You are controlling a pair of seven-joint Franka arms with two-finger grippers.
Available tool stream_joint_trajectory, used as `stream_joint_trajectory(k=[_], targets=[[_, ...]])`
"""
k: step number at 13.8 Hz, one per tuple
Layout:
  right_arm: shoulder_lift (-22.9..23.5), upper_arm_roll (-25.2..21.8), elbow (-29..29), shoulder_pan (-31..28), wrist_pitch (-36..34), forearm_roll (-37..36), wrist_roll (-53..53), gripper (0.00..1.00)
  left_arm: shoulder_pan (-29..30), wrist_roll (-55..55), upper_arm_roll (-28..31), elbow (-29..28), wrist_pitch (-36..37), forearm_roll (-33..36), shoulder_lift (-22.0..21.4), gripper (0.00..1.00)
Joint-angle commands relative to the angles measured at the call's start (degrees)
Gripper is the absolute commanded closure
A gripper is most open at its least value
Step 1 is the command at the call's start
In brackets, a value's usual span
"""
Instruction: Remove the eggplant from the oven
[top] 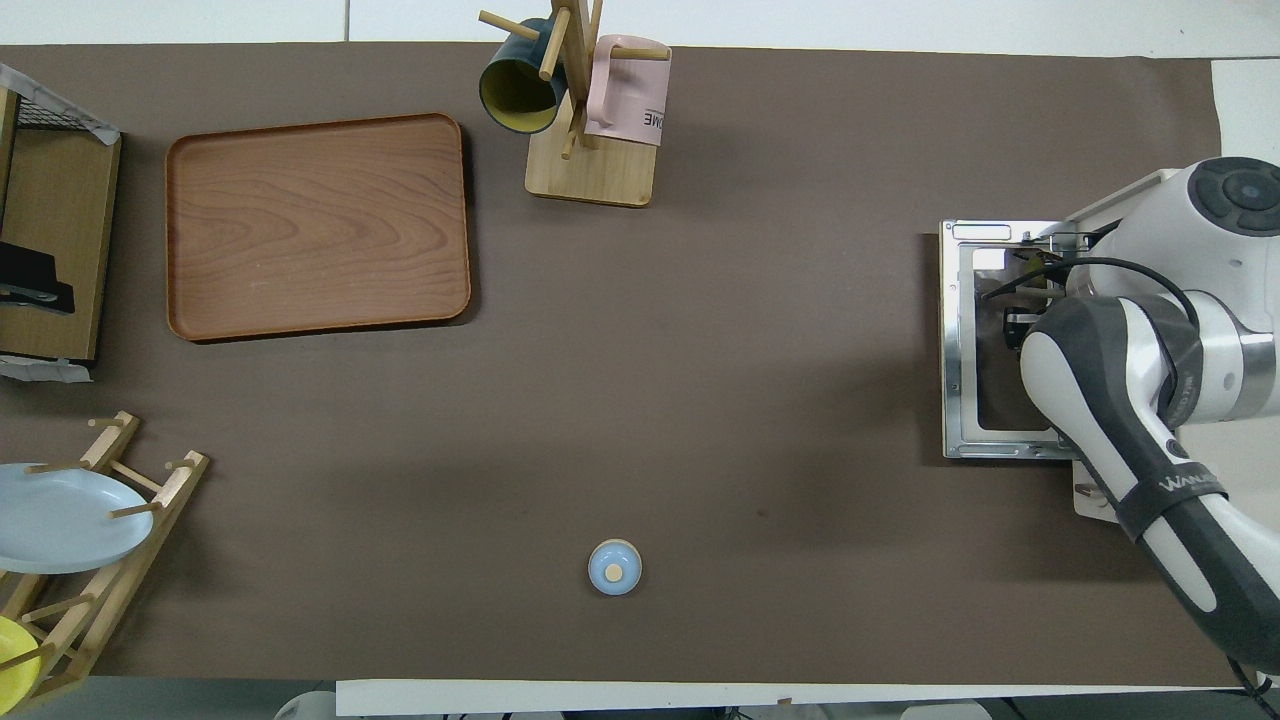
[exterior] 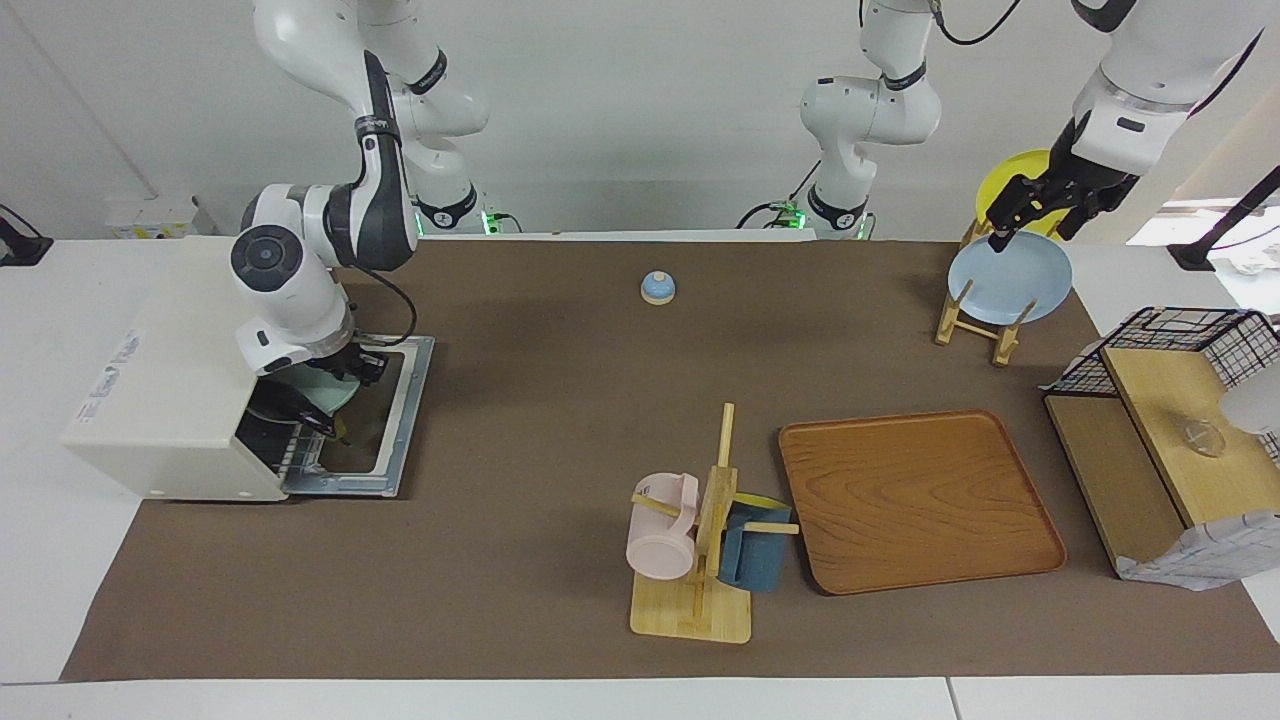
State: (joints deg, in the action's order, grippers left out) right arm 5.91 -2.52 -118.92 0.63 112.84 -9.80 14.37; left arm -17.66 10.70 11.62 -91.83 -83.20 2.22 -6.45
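Observation:
The cream-white oven stands at the right arm's end of the table, its door open flat on the mat. A pale green plate sits in its mouth. A small dark thing with a greenish tip, likely the eggplant, lies at the mouth's edge, on the side farther from the robots; it also shows in the overhead view. My right gripper is at the oven's mouth, just above the plate's rim. My left gripper is open and waits over the plate rack.
A plate rack holds a blue plate and a yellow one. A wooden tray, a mug stand with two mugs, a small blue bell and a wire shelf stand on the brown mat.

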Motion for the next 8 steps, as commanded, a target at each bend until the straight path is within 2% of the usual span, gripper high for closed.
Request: stream_joint_trajectory(k=[1,4,6,8], targets=[[-1.35,0.59,-1.06,0.59,0.54,-3.19,-1.18,1.0,-0.09,0.9,0.07,-1.69,1.72,-0.55,-1.81,0.0],[0.67,0.67,4.9,7.78,-2.09,-5.41,0.65,1.0,0.0,0.29,0.33,-2.3,1.02,-0.55,-2.34,0.0],[5.75,0.76,13.84,15.15,-8.4,-4.71,10.19,1.0,0.08,-3.11,0.42,-2.48,0.84,-0.55,-2.25,0.0],[14.0,0.76,26.39,23.24,-14.29,-3.14,20.83,1.0,1.4,-6.29,0.42,-1.52,1.45,-0.81,-0.68,0.0]])
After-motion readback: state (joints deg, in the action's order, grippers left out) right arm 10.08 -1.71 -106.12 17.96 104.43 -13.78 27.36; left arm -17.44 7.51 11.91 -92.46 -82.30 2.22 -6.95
